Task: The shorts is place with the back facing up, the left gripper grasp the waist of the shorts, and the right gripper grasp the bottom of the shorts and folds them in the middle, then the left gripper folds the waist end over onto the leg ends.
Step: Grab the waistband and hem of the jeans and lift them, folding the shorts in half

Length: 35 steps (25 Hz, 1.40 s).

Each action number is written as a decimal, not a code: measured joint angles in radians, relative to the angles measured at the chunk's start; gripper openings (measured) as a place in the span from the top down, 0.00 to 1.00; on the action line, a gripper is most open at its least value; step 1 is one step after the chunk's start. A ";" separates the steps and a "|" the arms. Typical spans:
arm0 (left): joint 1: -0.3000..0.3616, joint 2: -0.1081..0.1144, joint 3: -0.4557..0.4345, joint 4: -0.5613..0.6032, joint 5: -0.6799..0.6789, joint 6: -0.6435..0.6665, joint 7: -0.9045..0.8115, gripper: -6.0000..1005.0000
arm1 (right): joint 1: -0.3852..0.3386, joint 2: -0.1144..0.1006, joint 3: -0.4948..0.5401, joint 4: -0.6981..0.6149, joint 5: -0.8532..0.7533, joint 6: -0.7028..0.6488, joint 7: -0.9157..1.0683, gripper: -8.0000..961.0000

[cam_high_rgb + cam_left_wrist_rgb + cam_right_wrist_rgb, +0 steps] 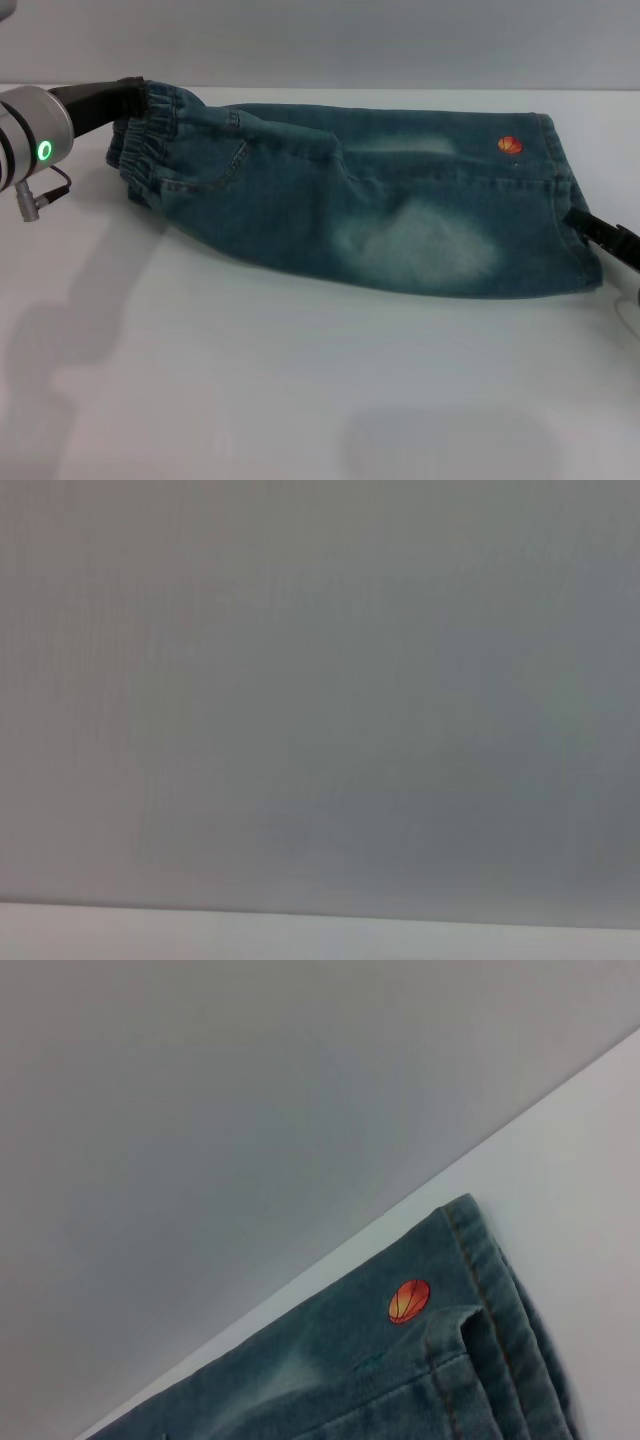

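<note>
I had the left gripper [135,95] pinching the ruffled waist [150,140] of the lengthwise-folded denim shorts [380,200], ready to fold; the right gripper [605,238] sat at their hem, grip unclear

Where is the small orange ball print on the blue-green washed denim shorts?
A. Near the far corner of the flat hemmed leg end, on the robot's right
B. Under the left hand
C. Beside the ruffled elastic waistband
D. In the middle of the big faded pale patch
A: the orange ball print sits on the blue-green denim shorts by the hemmed leg end, far from the ruffled waistband held at the left hand.
</note>
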 joint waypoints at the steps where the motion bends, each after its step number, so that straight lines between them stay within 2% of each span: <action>1: 0.000 0.000 0.000 0.000 0.000 0.000 0.000 0.94 | 0.000 0.000 0.000 0.000 0.000 0.000 0.000 0.49; 35: -0.003 0.000 0.004 0.000 0.000 0.002 0.000 0.94 | 0.031 0.000 0.000 -0.008 -0.005 -0.003 0.000 0.49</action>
